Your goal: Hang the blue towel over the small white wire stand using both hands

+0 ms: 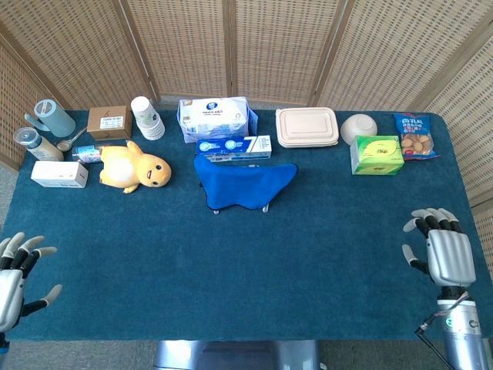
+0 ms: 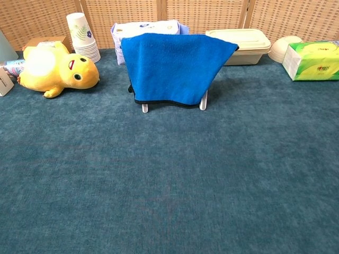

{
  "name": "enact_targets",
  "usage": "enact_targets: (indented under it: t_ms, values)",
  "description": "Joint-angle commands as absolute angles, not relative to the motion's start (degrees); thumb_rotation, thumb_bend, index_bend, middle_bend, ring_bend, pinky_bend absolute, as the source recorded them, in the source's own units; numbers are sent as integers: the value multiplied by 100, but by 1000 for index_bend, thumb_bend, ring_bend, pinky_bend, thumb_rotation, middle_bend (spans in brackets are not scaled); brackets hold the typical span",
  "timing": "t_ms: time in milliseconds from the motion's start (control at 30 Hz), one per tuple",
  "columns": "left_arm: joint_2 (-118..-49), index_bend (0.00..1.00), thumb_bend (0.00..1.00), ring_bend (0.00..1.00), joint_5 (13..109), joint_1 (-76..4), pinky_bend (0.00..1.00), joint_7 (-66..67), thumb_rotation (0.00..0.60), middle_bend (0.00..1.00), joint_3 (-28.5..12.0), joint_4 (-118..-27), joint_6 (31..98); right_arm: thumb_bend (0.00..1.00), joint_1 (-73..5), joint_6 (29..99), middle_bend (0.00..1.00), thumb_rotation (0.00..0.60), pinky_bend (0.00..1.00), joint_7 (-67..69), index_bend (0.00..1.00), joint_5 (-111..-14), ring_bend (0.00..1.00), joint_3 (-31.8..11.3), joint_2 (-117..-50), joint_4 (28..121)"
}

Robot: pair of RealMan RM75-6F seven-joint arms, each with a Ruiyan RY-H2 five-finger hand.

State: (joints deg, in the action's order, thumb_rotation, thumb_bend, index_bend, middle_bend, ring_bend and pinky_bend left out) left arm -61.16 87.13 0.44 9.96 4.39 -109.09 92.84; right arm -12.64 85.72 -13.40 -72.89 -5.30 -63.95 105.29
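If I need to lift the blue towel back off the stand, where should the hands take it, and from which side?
Probably best at the two top corners of the blue towel, where it folds over the white wire stand, coming in from the near side with the left hand and right hand one on each end. The front face hangs flat and loose, so the ridge gives the firmest pinch.

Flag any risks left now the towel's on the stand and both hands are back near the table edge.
1. The blue towel hangs unevenly over the white wire stand: one top corner juts out to the side, so it might slide off.
2. Only the stand's feet show, so how well it is seated cannot be told.
3. The left hand and right hand are open and well clear; little collision risk.
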Motion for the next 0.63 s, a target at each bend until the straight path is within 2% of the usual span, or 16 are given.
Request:
enact_targets:
  t_ms: [33,633]
  values:
    - [-6116,308,310,57,8710,103,0,987,600,201,481,-10895,9283,282,-1209,8571,309,600,189,-1328,465,-7293,216,-494,-6399,10542]
    - [-6141,309,309,66,8840,279,0,911,600,228,425,-10783,9348,284,-1027,8498,309,600,189,-1309,479,-7468,216,-451,-6485,10489]
